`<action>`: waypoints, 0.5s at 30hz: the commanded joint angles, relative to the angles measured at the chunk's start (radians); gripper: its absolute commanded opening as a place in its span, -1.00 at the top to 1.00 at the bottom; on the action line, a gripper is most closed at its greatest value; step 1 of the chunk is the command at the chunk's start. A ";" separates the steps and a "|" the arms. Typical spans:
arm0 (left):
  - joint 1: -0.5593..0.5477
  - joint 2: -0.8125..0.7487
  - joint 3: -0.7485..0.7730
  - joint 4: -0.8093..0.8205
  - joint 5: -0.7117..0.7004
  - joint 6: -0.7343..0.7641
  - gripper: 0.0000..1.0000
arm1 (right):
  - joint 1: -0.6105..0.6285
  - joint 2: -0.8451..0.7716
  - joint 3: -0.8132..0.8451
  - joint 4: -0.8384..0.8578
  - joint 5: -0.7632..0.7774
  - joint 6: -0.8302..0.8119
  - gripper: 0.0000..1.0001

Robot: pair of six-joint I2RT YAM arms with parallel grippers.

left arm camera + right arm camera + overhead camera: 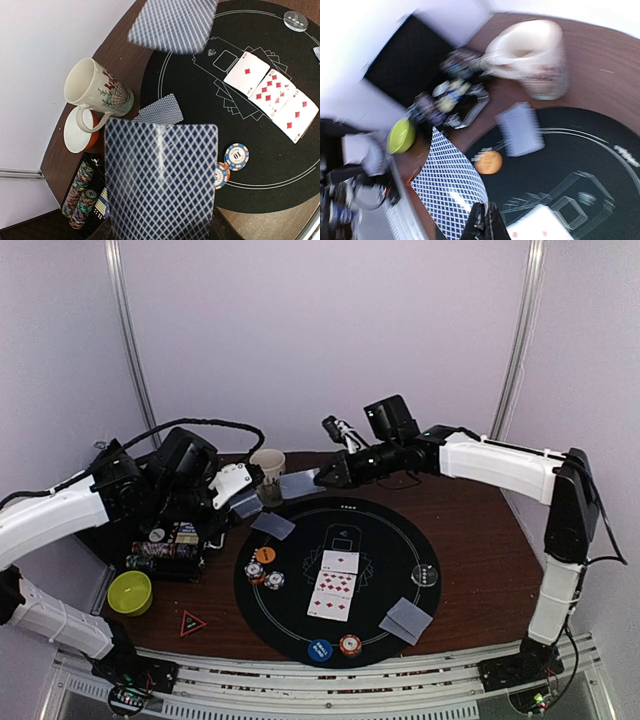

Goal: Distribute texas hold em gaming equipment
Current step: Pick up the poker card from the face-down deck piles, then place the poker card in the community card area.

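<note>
My left gripper (242,500) is shut on grey-blue-backed playing cards (162,182) at the mat's far-left edge; they hide its fingers in the left wrist view. My right gripper (323,477) is shut on one card (447,187) held in the air above the mat's far edge, which also shows in the left wrist view (172,25). On the mat lie face-down cards (273,525), three face-up red-pipped cards (335,587), more face-down cards (410,620), an orange disc (265,554), chip stacks (265,577), a blue disc (320,650), an orange chip (350,644) and a clear disc (425,575).
The round black mat (400,540) lies on a brown table. A white mug (268,464) stands at its far-left edge. The black chip case (165,552) sits at the left, with a green bowl (130,592) and a red triangle (191,623) in front of it.
</note>
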 commanded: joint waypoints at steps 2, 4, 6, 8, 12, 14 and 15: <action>-0.002 -0.028 -0.012 0.058 0.001 -0.002 0.07 | -0.104 -0.209 -0.405 0.350 0.318 0.247 1.00; -0.001 -0.027 -0.014 0.064 0.004 -0.001 0.07 | -0.092 -0.193 -0.509 0.427 0.309 0.298 1.00; -0.001 -0.021 -0.010 0.066 0.007 -0.002 0.07 | -0.091 -0.145 -0.573 0.514 0.252 0.363 1.00; -0.002 -0.019 -0.009 0.066 0.011 -0.004 0.07 | -0.090 -0.089 -0.631 0.655 0.196 0.434 1.00; -0.001 -0.021 -0.010 0.061 0.009 -0.003 0.07 | -0.091 0.036 -0.575 0.635 0.147 0.435 1.00; -0.002 -0.028 -0.014 0.057 0.005 -0.004 0.07 | -0.091 0.059 -0.579 0.643 0.168 0.433 1.00; -0.001 -0.033 -0.017 0.056 0.003 -0.007 0.07 | -0.092 0.068 -0.579 0.635 0.177 0.429 1.00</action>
